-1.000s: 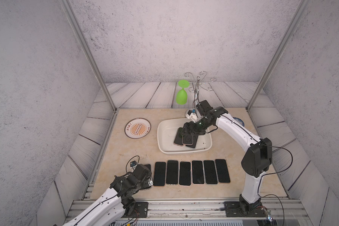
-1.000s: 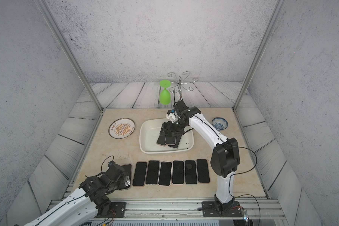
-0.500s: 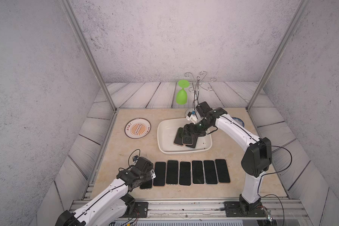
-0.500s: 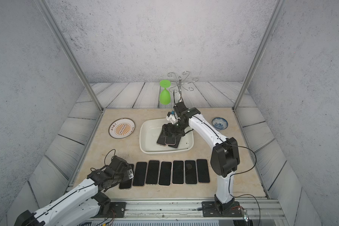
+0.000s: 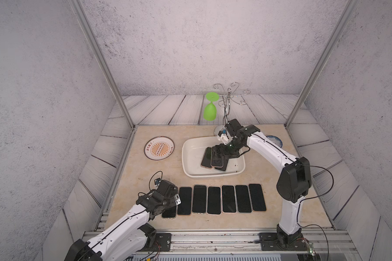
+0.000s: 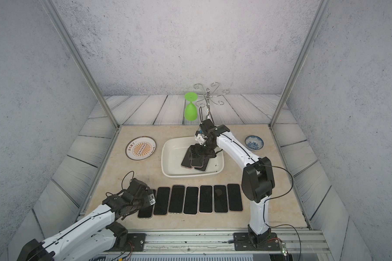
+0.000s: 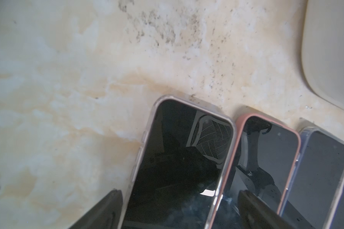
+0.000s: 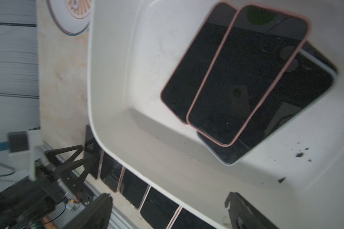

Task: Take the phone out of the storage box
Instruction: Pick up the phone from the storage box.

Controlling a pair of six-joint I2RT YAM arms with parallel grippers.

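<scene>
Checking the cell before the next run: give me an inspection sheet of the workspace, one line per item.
Surface: beige table, stained; row of seven phones at front.
Job's things: white box holds three overlapping phones; dark specks inside.
Clutter: plate, bowl, green glass hung on wire rack.
Claws: left claw open, astride the row's end phone; right claw open over the box, empty.
Cables: loop at left wrist, loop off right arm.
Surroundings: grey walls, metal posts.

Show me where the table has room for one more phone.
Bare beige tabletop lies between the round orange-patterned plate, the white plastic storage box and the left end of the row of black phones. More lies in front of the small blue-and-white bowl, right of the right arm. Crowded: the row and the box's stacked phones.
</scene>
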